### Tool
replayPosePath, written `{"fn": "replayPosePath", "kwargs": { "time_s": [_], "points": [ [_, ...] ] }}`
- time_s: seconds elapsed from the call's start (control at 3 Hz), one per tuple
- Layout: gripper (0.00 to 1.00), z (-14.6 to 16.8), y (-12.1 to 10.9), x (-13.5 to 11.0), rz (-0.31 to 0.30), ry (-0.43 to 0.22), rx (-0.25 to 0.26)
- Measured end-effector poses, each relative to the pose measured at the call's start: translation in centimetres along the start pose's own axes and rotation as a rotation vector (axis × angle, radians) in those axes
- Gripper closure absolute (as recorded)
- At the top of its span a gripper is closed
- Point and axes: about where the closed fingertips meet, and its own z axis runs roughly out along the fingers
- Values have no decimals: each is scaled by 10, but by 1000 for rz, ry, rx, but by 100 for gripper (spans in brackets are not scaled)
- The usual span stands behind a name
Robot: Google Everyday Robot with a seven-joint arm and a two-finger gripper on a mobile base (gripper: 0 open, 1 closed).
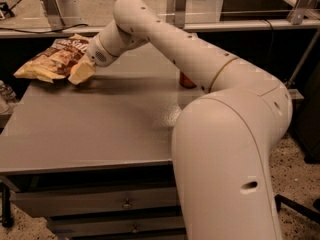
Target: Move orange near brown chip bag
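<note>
Grey bench (90, 129) carries the brown chip bag (50, 59) at its far left corner. Just beside it is the gripper (81, 73), probably delivering the orange, which I cannot see. Its grip I cannot tell.

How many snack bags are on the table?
1: the brown chip bag at the table's far left corner, the gripper right beside it. The arm may hide more.

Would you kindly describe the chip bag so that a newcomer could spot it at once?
On the grey table, look to the far left corner, beside the gripper. The brown chip bag lies there: flat, wrinkly, yellow-ended, unlike the red can.
</note>
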Motion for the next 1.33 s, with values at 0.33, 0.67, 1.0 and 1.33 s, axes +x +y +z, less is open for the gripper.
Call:
{"fn": "replayPosePath", "kwargs": {
  "time_s": [0.33, 0.67, 1.0, 1.33],
  "points": [
    [36, 3, 1, 0, 3, 0, -4],
    [12, 4, 1, 1, 5, 0, -6],
    [0, 4, 2, 3, 8, 2, -8],
    [0, 2, 2, 3, 9, 0, -7]
  ]
}}
